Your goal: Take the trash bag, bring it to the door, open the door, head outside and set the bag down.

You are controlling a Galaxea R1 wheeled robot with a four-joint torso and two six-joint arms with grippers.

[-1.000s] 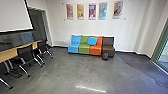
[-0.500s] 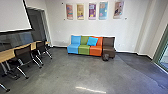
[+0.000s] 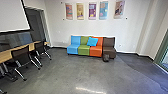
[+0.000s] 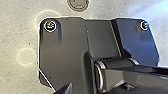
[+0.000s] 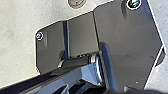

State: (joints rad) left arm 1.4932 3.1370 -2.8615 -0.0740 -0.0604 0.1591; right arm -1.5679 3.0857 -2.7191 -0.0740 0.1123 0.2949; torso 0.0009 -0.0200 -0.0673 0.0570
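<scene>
A small dark bundle, apparently the trash bag [image 3: 106, 58], rests on the grey floor in the head view, right at the front of the brown seat [image 3: 109, 46]. At the right edge stands a green-framed glass panel [image 3: 165, 53]; whether it is the door, I cannot tell. The left wrist view looks down on the robot's dark base plate and jointed bar over pale floor, and the right wrist view has the same parts from another angle. How either gripper's fingers stand cannot be made out.
Blue, green and orange seats [image 3: 95, 51] with a bright blue cushion [image 3: 92, 41] line the far wall beside the brown one. On the left are a long wooden table [image 3: 7, 55] and wheeled black chairs [image 3: 21, 56]. A doorway [image 3: 36, 23] opens at the back left.
The head view has shifted a little: the seats and dark bundle look slightly nearer, while the table and chairs have slid toward the left edge. The bundle stays by the brown seat.
</scene>
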